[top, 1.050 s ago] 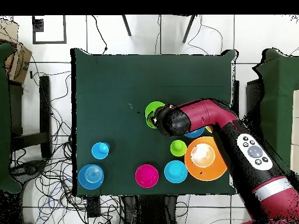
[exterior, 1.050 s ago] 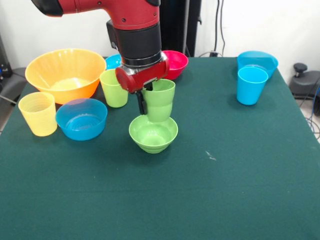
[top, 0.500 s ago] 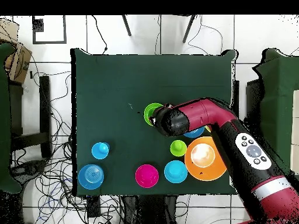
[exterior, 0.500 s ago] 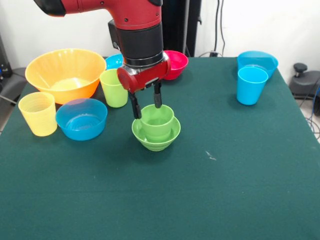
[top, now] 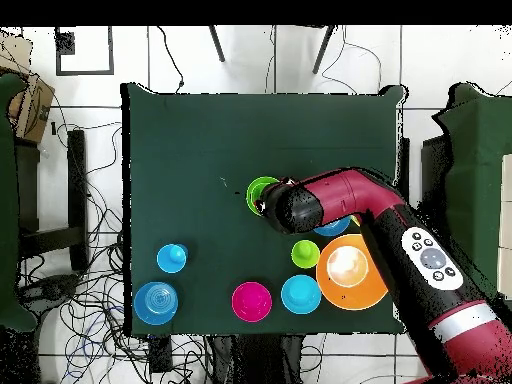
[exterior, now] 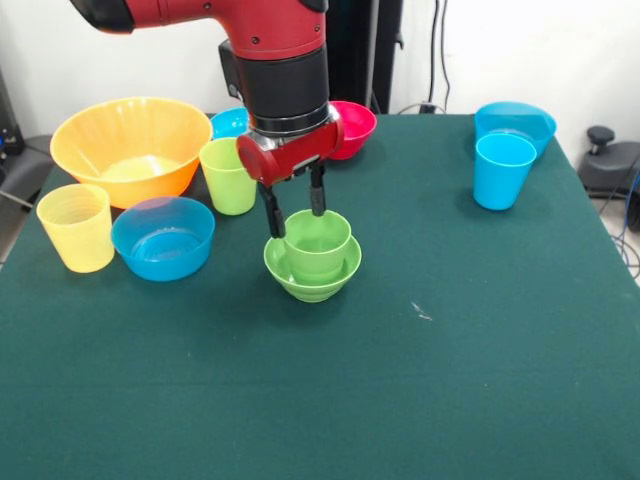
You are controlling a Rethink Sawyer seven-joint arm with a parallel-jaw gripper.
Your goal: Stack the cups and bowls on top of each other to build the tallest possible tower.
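- Green stepped cup (exterior: 317,245) upright inside small green bowl (exterior: 311,268), the two forming the tower near the middle of the green worktop (exterior: 420,380)
- Tool (exterior: 293,212) just above the tower, fingers spread apart, one at the cup's left side, the other over its far rim; nothing gripped
- Red and black arm (exterior: 275,70) coming down over the tower from above; in the overhead view hiding most of the green bowl (top: 262,191)
- Yellow-green cup (exterior: 228,176) just left of the tool, farther back than the tower
- Wide blue bowl (exterior: 163,237) left of the tower, pale yellow cup (exterior: 76,227) just beside it at the left edge
- Very large yellow-orange bowl (exterior: 131,148) at far left, touching or nearly touching the yellow-green cup
- Red bowl (exterior: 351,128) at the far edge behind the arm, a small blue bowl (exterior: 228,122) partly hidden to its left
- Sky blue cup (exterior: 503,170) well apart at far right, another blue bowl (exterior: 516,122) directly behind it
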